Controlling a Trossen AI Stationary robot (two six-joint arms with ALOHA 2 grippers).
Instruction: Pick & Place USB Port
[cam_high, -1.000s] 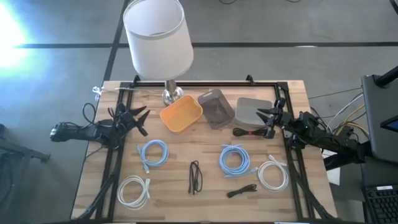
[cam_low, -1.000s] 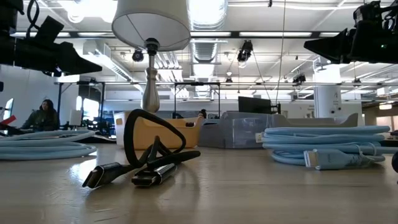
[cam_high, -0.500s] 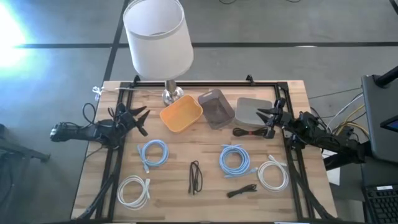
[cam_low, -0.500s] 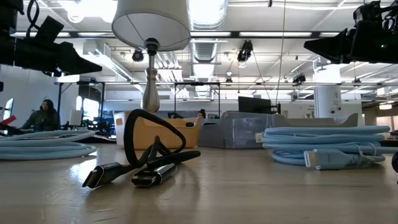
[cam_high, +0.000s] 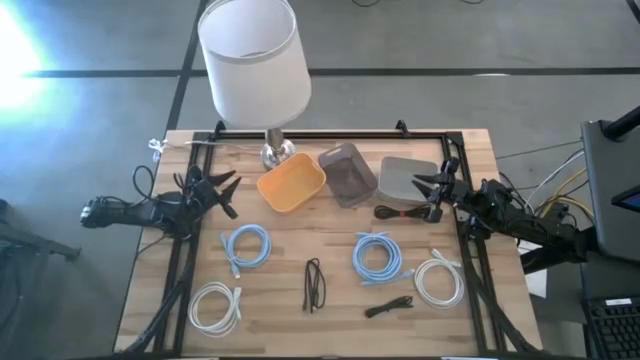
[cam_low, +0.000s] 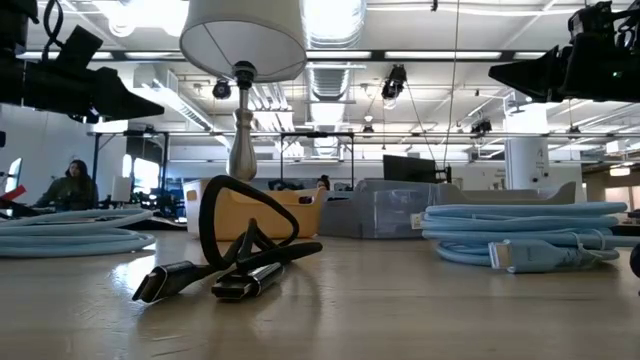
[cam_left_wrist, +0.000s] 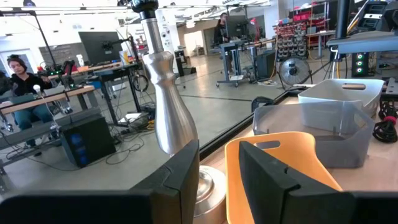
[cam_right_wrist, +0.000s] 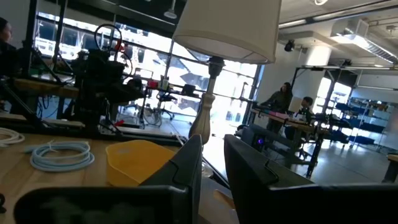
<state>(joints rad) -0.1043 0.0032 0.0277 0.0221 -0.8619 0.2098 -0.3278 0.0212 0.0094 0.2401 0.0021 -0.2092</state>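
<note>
A black USB cable (cam_high: 315, 285) lies folded on the table's middle near part; in the low view (cam_low: 235, 245) its loop stands up and its two plugs rest on the wood. A second short black cable (cam_high: 390, 306) lies to its right. My left gripper (cam_high: 230, 193) hovers open near the table's left edge, beside the orange bin (cam_high: 292, 185); in its wrist view (cam_left_wrist: 219, 180) it faces the lamp base and the bin. My right gripper (cam_high: 424, 192) hovers open near the right edge, by a grey bin (cam_high: 405, 175); its wrist view (cam_right_wrist: 213, 163) looks across the table.
A lamp (cam_high: 255, 55) stands at the far edge, with a clear grey bin (cam_high: 347, 172) beside the orange one. Blue coils (cam_high: 245, 245) (cam_high: 378, 257), white coils (cam_high: 215, 305) (cam_high: 438, 280) and a black-and-red cable (cam_high: 400, 212) lie on the wood. A person (cam_low: 68, 188) sits far behind.
</note>
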